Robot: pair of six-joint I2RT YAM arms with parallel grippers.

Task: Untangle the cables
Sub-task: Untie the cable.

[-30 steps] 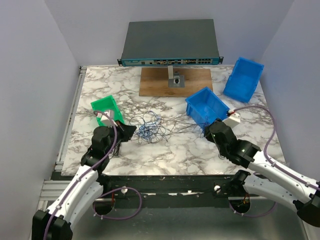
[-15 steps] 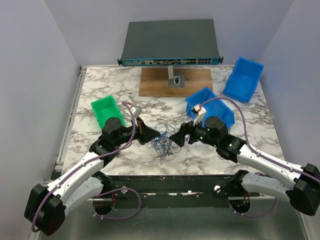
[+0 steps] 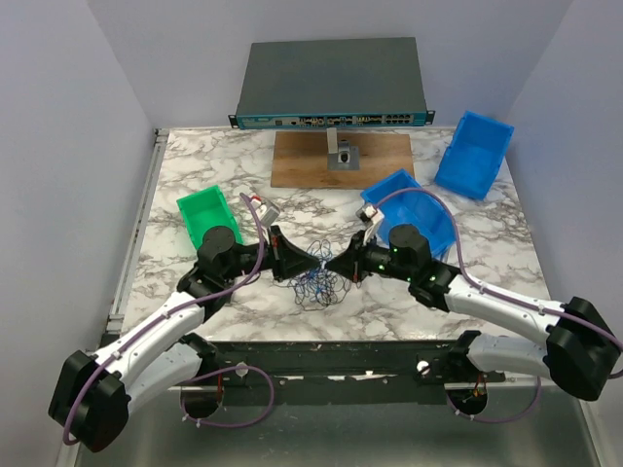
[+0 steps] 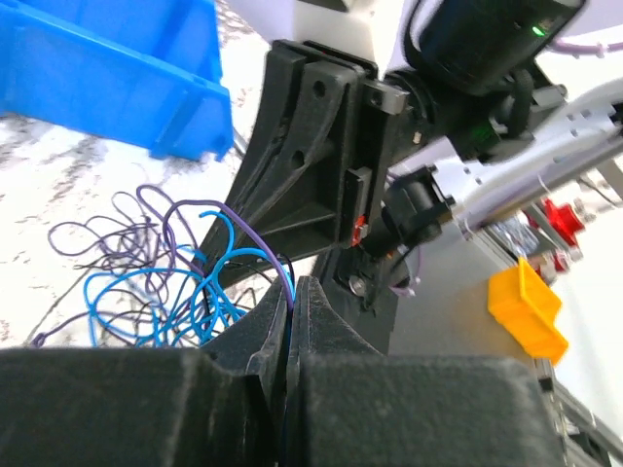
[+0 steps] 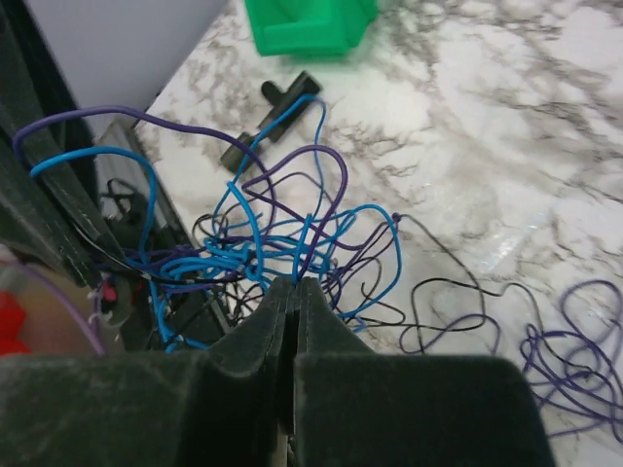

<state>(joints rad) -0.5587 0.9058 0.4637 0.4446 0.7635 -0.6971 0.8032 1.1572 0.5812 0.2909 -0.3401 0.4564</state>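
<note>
**Ana:** Just in front of the wooden board (image 3: 307, 161), toward the arm bases and about level with the board's middle, lie the cables (image 3: 317, 275). They are a small snarl of thin blue, purple and dark strands on the marble tabletop (image 3: 195, 170).

**Ben:** And both arms are right on it! The left end effector (image 3: 306, 261) reaches in from the board's left side and the right end effector (image 3: 338, 264) from its right. Their tips are nearly nose to nose over the snarl.

**Ana:** Left wrist camera: the fingers are pressed together, and a purple strand and a bright blue one run straight into the seam between them. That's a pinch on the cables.

**Ben:** It's the same on the right wrist camera. The fingers are closed tight, with blue and purple loops converging at the very tip, so it grips the cables too. More loose purple loops spread flat on the marble beyond.

**Ana:** Around the board, the green bin (image 3: 206, 214) sits forward and to its left, and one blue bin (image 3: 430, 216) forward and to its right, just behind the right arm's wrist.

**Ben:** A second blue bin (image 3: 474, 151) is tipped up further right of the board. The grey network switch (image 3: 331, 83) stands directly behind it, at the tabletop's far edge.
</note>
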